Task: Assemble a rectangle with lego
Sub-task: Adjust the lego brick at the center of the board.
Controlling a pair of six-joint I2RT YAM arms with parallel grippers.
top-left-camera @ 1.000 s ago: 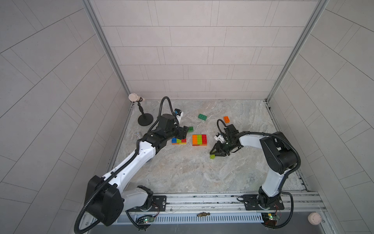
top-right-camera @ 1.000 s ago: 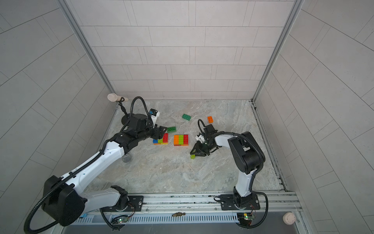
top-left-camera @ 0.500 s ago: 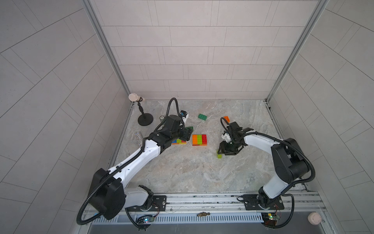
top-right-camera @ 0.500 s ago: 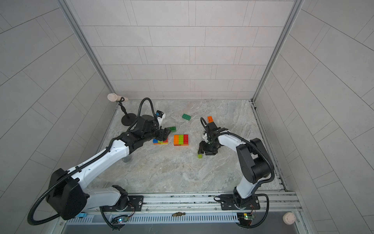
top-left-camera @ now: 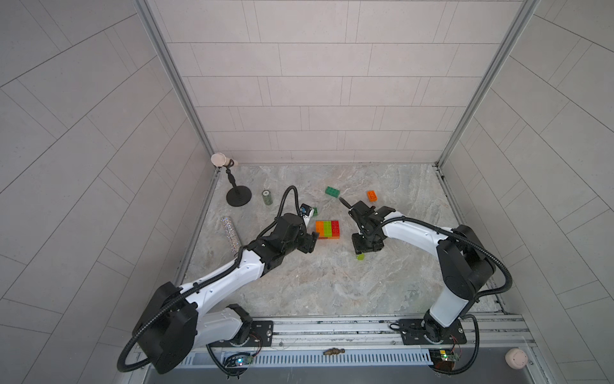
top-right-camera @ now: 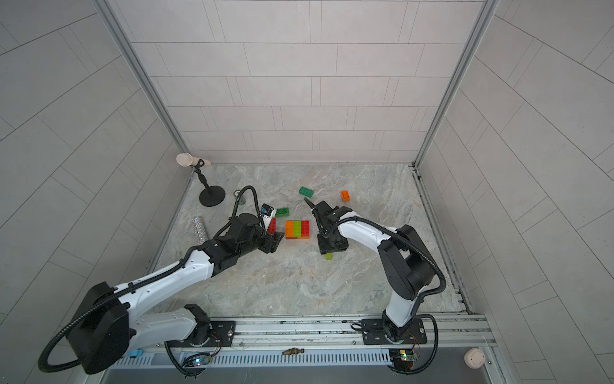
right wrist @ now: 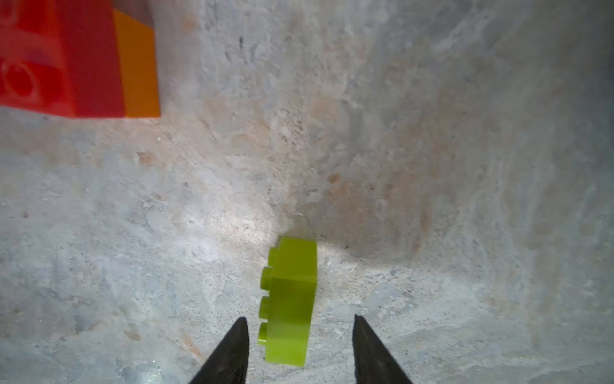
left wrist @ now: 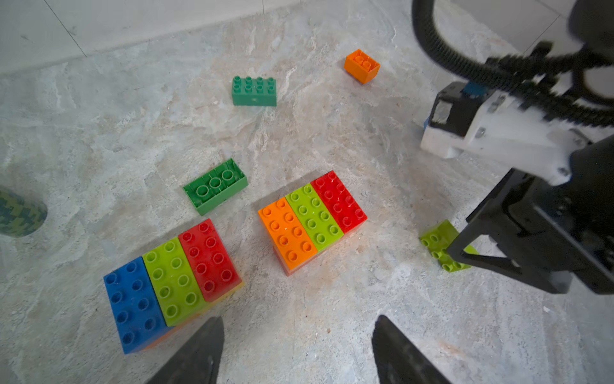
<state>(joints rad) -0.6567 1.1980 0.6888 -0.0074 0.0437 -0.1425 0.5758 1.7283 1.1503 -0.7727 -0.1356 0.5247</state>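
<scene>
Step in hand: pick-up of loose small lime-green plastic lego brick (right wrist: 292, 299). It lies on grey marbled bench (top-left-camera: 332, 282) near orange-lime-red lego slab (left wrist: 312, 217), on slab's right-arm side, toward robot base.

Right hand (right wrist: 299, 317) low, jaws astride brick, slim gap each side, no grip.

Left hand (left wrist: 297, 318) wide, empty, just beside slab on left-arm side.

Next, likely: close right jaws squarely, lift, carry brick to slab edge, studs up.
</scene>
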